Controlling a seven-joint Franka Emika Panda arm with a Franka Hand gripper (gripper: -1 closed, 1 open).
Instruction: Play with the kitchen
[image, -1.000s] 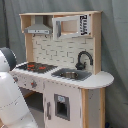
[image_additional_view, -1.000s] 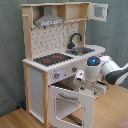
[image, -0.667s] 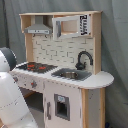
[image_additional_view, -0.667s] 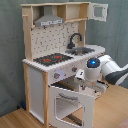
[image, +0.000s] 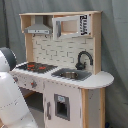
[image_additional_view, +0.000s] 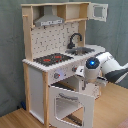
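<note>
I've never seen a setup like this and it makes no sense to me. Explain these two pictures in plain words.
Both pictures show one moment from two cameras standing off the machine. The tall white and light-wood toy kitchen has a black-and-red hob, a black tap over a sink, and a grey hood. The bulky white shape is a robot arm: in the first exterior view it fills that view's lower left; in the second exterior view it reaches toward the kitchen's front, above the windowed oven door, which hangs open. I can't make out whether its gripper is open or see anything held.
</note>
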